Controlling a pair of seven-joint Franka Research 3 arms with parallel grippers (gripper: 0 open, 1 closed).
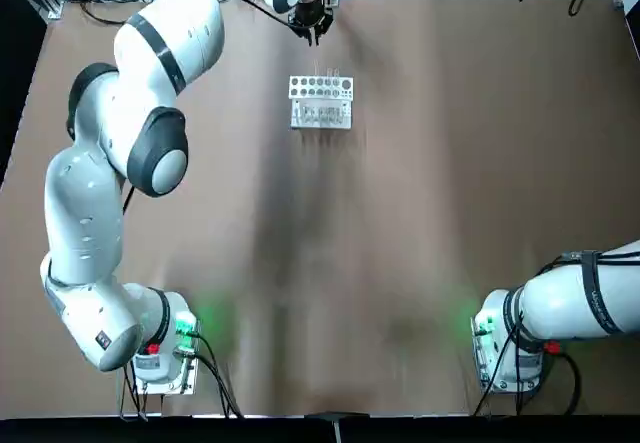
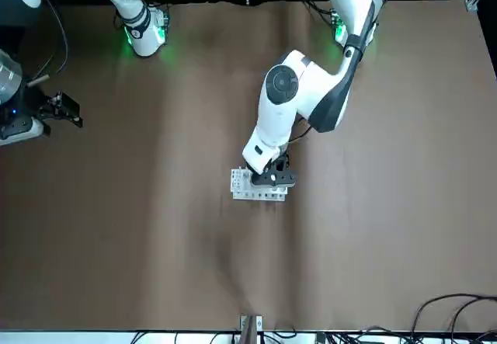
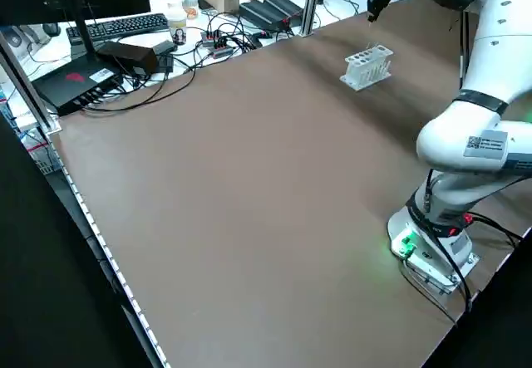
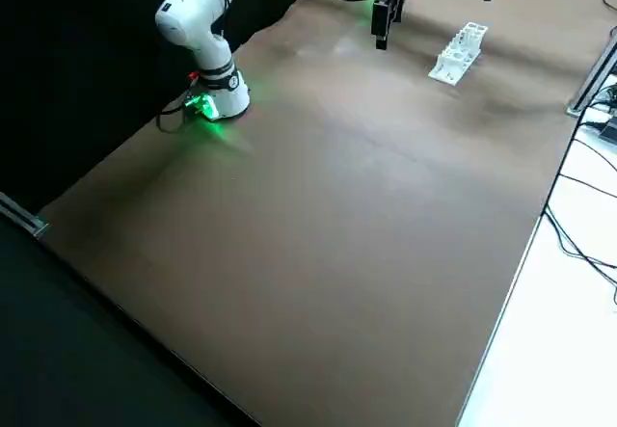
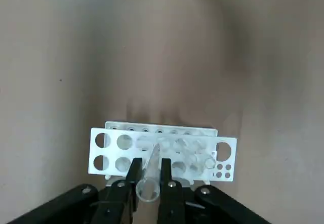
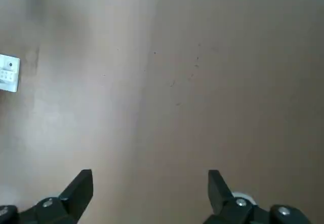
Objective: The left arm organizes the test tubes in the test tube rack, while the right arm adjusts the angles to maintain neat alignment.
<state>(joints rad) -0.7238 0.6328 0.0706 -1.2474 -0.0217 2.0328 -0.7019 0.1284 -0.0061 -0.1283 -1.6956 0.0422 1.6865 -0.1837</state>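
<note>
Left pincer (image 5: 151, 164) nearest you, left wrist view: it pinched a tube (image 5: 150, 176) near the tabletop (image 5: 162, 62) rack (image 5: 117, 142); skewed lowering could have snagged a rim. Right wrist view: your right pincer (image 6: 150, 176) gaped empty, well apart.

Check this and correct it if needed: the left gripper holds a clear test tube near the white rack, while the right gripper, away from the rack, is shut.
The right gripper is not shut: the right wrist view shows its fingers wide apart. The rest stands.
</note>
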